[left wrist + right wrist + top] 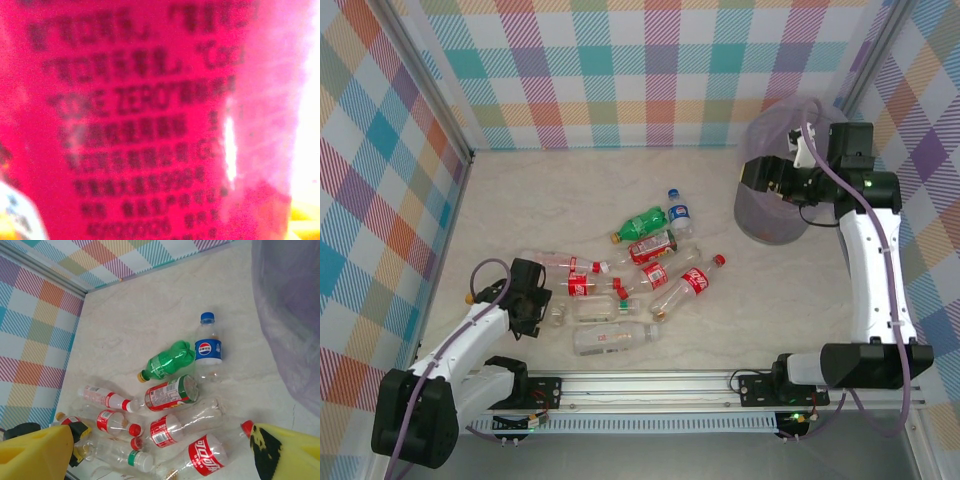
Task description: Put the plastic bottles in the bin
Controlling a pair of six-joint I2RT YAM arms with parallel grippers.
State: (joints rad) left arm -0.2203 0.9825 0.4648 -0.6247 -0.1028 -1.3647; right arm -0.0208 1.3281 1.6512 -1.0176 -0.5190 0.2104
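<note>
Red-labelled bottle sat right up close to left gripper, couldn't tell its grip tbh | right gripper was spread wide, nothing held, bin just beside it

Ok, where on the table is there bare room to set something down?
Bare table runs from the back wall to the bottle pile, and again between the pile, the bin and the right arm. Crowded around the pile, by the left arm.
</note>
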